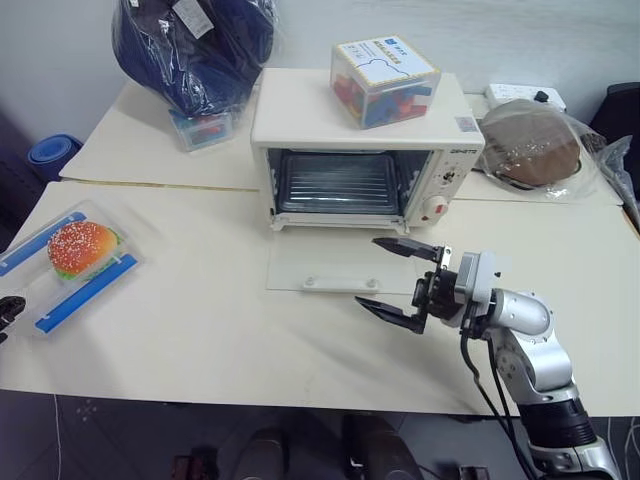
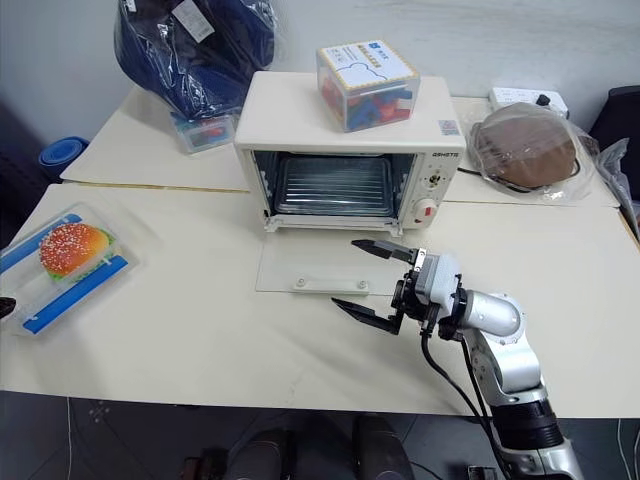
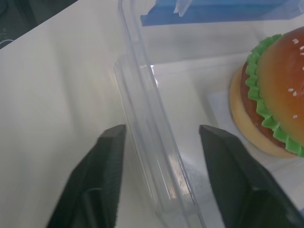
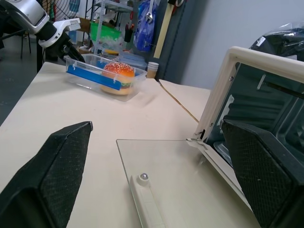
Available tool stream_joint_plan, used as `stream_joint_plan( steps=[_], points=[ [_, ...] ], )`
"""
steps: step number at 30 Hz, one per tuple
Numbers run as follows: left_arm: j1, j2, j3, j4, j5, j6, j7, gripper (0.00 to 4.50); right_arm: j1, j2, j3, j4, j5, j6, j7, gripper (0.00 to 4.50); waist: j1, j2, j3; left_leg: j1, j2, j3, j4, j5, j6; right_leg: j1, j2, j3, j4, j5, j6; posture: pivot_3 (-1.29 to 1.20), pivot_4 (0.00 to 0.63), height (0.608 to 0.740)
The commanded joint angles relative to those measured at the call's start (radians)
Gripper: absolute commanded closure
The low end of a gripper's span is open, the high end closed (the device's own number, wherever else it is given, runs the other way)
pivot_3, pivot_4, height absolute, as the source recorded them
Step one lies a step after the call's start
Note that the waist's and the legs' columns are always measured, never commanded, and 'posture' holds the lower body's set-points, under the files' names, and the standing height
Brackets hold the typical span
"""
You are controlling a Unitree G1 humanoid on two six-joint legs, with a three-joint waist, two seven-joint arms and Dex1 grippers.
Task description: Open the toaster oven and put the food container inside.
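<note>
Left tool astride the clear side wall of the container, one black finger outside and one inside, neither yet pressing the plastic. Right tool spread wide and empty, held high near the glass door lying flat on the worktop.

No lettering readable: small dark print on the oven front corner, blue print on the cube's white lid, both too fine to make out.

Container at the worktop's left edge, well apart from the oven: one sesame burger inside, two blue clips. Oven open, one wire rack within, one white knob with a red mark. Cube on the oven roof, full of colourful pieces. Two bagged bundles behind, blue and brown.
</note>
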Motion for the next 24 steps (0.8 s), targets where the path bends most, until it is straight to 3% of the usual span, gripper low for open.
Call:
stream_joint_plan(
  steps=[1,4,8,16,18,21,24],
  points=[
    [-0.036,0.036,0.054,-0.001,0.013,0.033,-0.020,3.44,0.008,0.000,-0.027,-0.014,-0.005,-0.033,-0.012,0.00,0.001,0.000,0.000,0.000,0.000,0.000,0.000,0.000,0.000,0.000,0.000,0.000,0.000,0.000,0.000,0.00,0.150,0.740],
    [-0.052,0.049,0.063,-0.045,0.021,0.070,-0.033,4.20,0.012,0.003,-0.040,0.002,-0.010,-0.040,-0.033,0.00,0.001,0.000,0.000,0.000,0.000,0.000,0.000,0.000,0.000,0.000,0.000,0.000,0.000,0.000,0.000,0.00,0.150,0.740],
    [-0.053,0.074,0.010,-0.190,0.036,0.132,-0.054,4.22,0.020,-0.003,-0.081,0.052,-0.024,-0.062,-0.066,0.00,0.001,-0.002,-0.001,-0.001,0.000,-0.001,0.000,0.000,-0.001,0.000,0.000,0.000,-0.001,0.000,0.000,0.00,0.150,0.740],
    [-0.209,-0.025,-0.095,-0.499,-0.071,0.354,-0.013,4.22,0.082,-0.058,-0.171,0.140,-0.049,-0.121,-0.063,0.00,0.012,-0.001,0.000,-0.001,-0.001,0.000,0.000,0.001,-0.001,0.000,-0.001,0.000,-0.001,0.000,0.000,0.00,0.150,0.740],
    [-0.285,-0.079,-0.179,-0.566,-0.096,0.401,0.007,4.22,0.141,-0.079,-0.193,0.123,-0.051,-0.128,-0.054,0.00,0.009,-0.001,0.000,-0.001,0.000,0.000,-0.001,0.001,-0.002,0.000,0.000,0.000,-0.001,0.000,0.000,0.00,0.150,0.740],
    [-0.448,-0.239,-0.315,-0.639,-0.100,0.472,0.075,4.22,0.220,-0.090,-0.228,0.087,-0.048,-0.134,-0.077,0.00,0.025,-0.001,0.000,-0.001,-0.001,0.000,0.000,0.002,-0.002,0.000,0.000,-0.001,0.000,0.000,0.001,0.00,0.150,0.740],
    [-0.531,-0.375,-0.364,-0.669,-0.097,0.528,0.114,4.22,0.258,-0.085,-0.233,0.041,-0.050,-0.125,-0.104,0.00,0.022,-0.001,0.000,-0.003,-0.002,0.000,0.006,0.002,-0.002,0.001,0.000,0.000,0.002,0.002,0.003,0.00,0.150,0.740]
  ],
)
